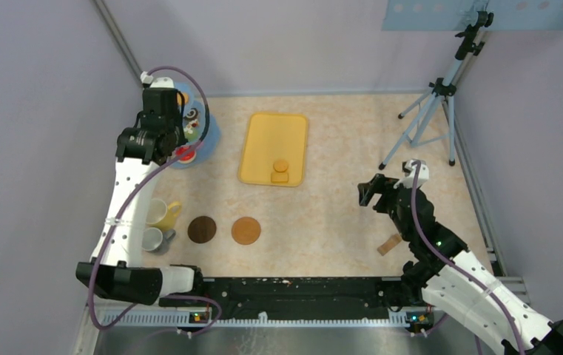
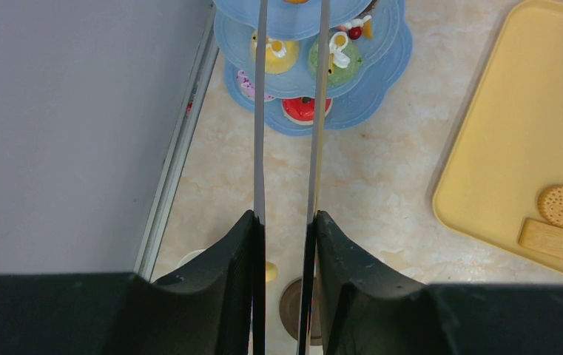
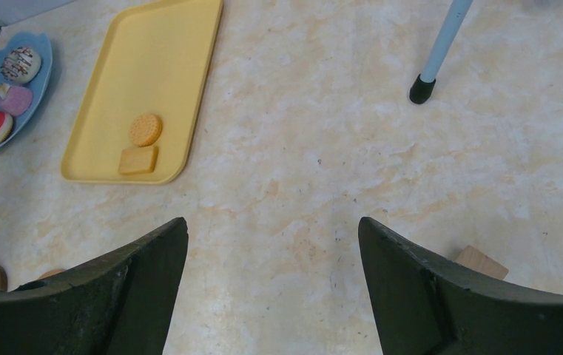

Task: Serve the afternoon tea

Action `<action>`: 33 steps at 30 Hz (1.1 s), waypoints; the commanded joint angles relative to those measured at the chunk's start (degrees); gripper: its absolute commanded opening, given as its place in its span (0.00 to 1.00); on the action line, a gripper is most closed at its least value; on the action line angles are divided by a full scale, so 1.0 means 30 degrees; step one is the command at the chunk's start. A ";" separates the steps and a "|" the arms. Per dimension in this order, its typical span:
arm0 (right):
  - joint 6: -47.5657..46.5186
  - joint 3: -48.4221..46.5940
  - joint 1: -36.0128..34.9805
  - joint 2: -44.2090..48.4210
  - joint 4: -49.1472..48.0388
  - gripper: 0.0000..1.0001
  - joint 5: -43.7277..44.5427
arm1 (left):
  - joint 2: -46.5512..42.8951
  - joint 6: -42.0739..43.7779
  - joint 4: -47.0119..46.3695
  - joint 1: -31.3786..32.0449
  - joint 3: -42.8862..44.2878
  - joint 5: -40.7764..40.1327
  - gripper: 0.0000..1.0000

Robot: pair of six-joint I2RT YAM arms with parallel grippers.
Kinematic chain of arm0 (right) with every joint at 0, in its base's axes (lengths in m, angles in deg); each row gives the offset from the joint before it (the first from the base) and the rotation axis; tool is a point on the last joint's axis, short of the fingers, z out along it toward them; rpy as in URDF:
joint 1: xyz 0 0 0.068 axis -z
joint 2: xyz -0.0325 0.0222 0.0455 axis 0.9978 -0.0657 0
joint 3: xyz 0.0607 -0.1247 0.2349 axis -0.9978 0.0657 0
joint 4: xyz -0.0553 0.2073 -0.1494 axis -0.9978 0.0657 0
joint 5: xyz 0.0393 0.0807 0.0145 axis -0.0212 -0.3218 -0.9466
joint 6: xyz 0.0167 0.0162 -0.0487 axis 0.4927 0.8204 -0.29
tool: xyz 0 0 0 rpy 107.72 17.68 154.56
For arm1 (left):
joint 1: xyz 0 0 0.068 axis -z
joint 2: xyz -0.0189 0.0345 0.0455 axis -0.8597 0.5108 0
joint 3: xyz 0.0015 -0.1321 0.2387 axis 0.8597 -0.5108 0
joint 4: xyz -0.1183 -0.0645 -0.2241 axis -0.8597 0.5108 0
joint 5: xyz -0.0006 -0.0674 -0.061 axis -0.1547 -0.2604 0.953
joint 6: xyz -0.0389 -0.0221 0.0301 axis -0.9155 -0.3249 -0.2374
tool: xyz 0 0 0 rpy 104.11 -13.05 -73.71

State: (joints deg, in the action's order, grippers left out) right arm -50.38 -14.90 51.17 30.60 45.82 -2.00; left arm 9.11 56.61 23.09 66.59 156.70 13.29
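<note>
Left fingers (image 2: 219,274) clamp the metal tongs (image 2: 260,111), tips over the blue stand (image 2: 393,59); right fingers (image 3: 130,281) gape empty above worktop (image 3: 300,170) between yellow tray (image 3: 152,59) and tripod foot (image 3: 421,89).

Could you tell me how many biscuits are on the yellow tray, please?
2: a round biscuit and a rectangular biscuit beside it, at the near end of the tray; none hidden.
</note>
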 commanded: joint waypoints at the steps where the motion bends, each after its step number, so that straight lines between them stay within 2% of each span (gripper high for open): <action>1: 0.0065 -0.0546 0.0095 0.0076 -0.0631 0.84 0.0051 | 0.0313 0.0281 -0.1586 -0.0252 0.0038 0.0358 0.32; 8: 0.0205 -0.0498 0.0081 0.0027 -0.0638 0.83 0.0075 | 0.0915 0.0476 -0.2134 -0.0603 -0.0343 0.0356 0.32; 12: 0.0252 -0.0442 0.0088 0.0008 -0.0694 0.83 0.0039 | 0.1062 0.0351 -0.2218 -0.0650 -0.0450 0.0518 0.36; 15: 0.0247 -0.0423 0.0088 -0.0042 -0.0717 0.83 0.0039 | 0.1046 0.0347 -0.2344 -0.0672 -0.0582 0.0573 0.43; 18: 0.0280 -0.0419 0.0076 -0.0092 -0.0762 0.83 -0.0017 | 0.1053 0.0327 -0.2332 -0.0679 -0.0591 0.0595 0.46; 23: 0.0320 -0.0414 0.0087 -0.0197 -0.0837 0.83 -0.0063 | 0.0894 0.0350 -0.2187 -0.0679 -0.0386 0.0355 0.48; 26: 0.0340 -0.0403 0.0109 -0.0214 -0.0905 0.82 -0.0157 | 0.0667 0.0254 -0.1855 -0.0679 0.0135 0.0418 0.45; 28: 0.0341 -0.0402 0.0100 -0.0251 -0.0945 0.82 -0.0195 | 0.0105 0.0259 -0.1849 -0.0679 0.0562 0.1371 0.44; 32: 0.0345 -0.0414 0.0090 -0.0373 -0.0927 0.82 -0.0199 | -0.1207 0.0934 -0.2456 -0.0465 0.0855 0.6353 0.42; 33: 0.0355 -0.0407 0.0092 -0.0400 -0.0901 0.82 -0.0196 | -0.1178 0.0970 -0.2030 -0.0235 0.1117 0.6603 0.42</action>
State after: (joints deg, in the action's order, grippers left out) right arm -49.83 -14.88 51.17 29.84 45.69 -2.13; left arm 10.56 58.10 19.17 64.89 155.56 21.66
